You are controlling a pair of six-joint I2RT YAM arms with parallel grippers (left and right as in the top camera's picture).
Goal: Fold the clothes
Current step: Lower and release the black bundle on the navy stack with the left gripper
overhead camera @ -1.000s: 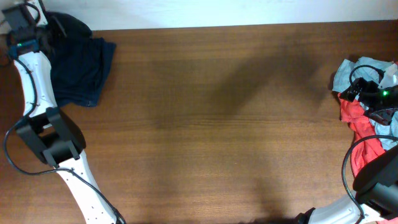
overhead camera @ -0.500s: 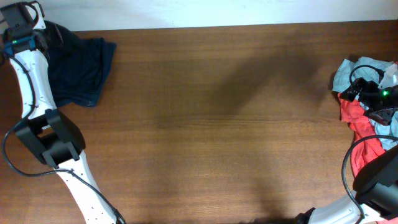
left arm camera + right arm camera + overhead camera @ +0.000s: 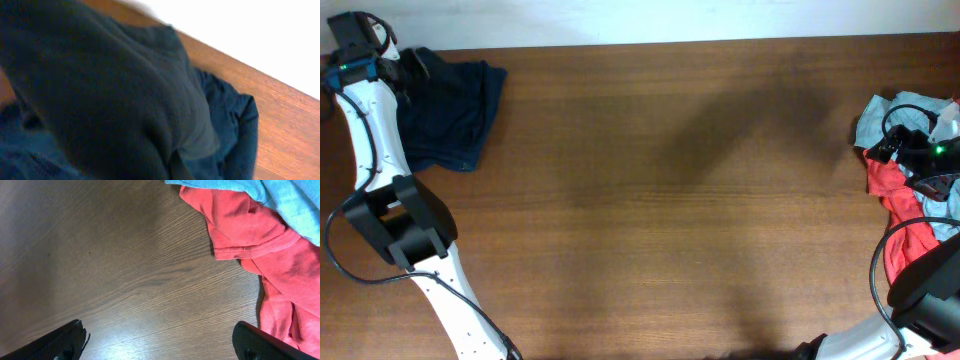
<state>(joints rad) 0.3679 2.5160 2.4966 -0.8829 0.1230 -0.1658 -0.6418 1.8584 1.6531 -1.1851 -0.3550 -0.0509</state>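
Navy cloth [image 3: 450,110] lies bunched at the far left corner of the desk [image 3: 660,200]. It fills the left wrist view, so I cannot tell whether the left end effector [image 3: 400,60] grips it. I would drag it to the brown wooden middle and spread it flat first. The right end effector [image 3: 161,342] hangs open beside the red garment [image 3: 250,235] at the right edge. A pale wall runs beyond.

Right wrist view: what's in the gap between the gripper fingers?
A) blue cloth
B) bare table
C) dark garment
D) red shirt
B: the right gripper is open with only wood-grain table showing in the gap, while the red shirt and the blue cloth lie off to the far side, outside it.
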